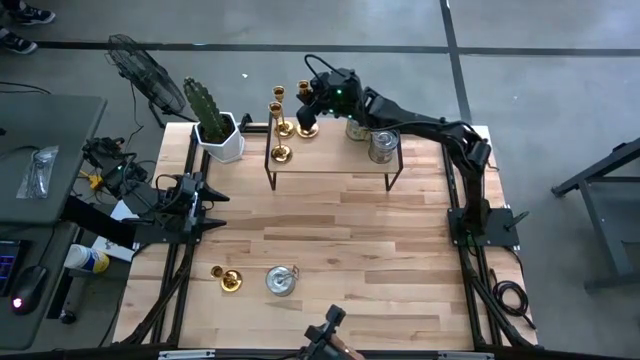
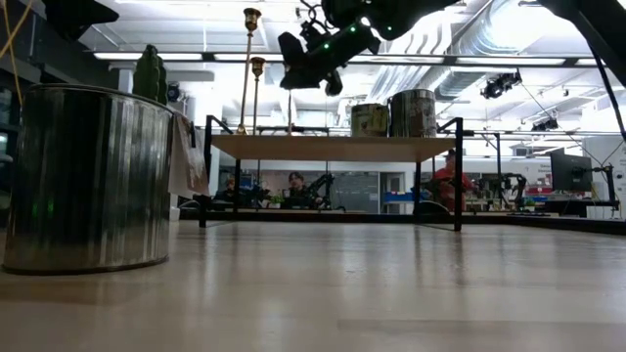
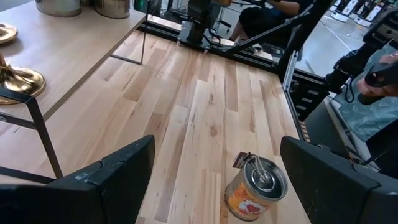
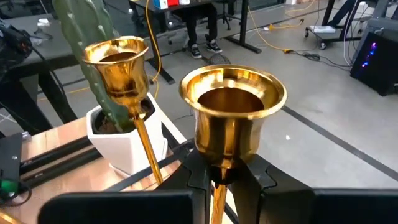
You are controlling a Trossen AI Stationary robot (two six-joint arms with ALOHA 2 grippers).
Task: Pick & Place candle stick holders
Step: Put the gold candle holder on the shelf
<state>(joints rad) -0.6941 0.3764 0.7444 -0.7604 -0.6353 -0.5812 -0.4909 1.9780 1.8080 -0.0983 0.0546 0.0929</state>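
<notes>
My right gripper (image 1: 312, 104) is over the far left part of the raised shelf (image 1: 330, 160), shut on an upright gold candlestick (image 4: 231, 118). Two other gold candlesticks (image 1: 281, 102) (image 1: 282, 152) stand on the shelf by their bases, beside it. Two silver cans stand on the shelf's right part. On the table near its front, a gold candlestick (image 1: 226, 279) stands upright next to a silver can. My left gripper (image 3: 211, 186) is open and empty at the table's left side. My right gripper pinches the gold candlestick's slim stem (image 4: 215, 184) just below its cup, between the two fingers. The fingers come roughly level from the table's right side and lie across the stem. The candlestick is upright; I cannot tell whether its base (image 1: 307, 129) rests on the shelf.
A white hexagonal pot with a green cactus (image 1: 214, 125) stands at the shelf's left end. The shelf has thin black legs (image 1: 270, 172) (image 1: 393, 172). Bare wooden table (image 1: 340, 240) lies between the shelf and the two things at the front. People sit beyond the table's far edge.
</notes>
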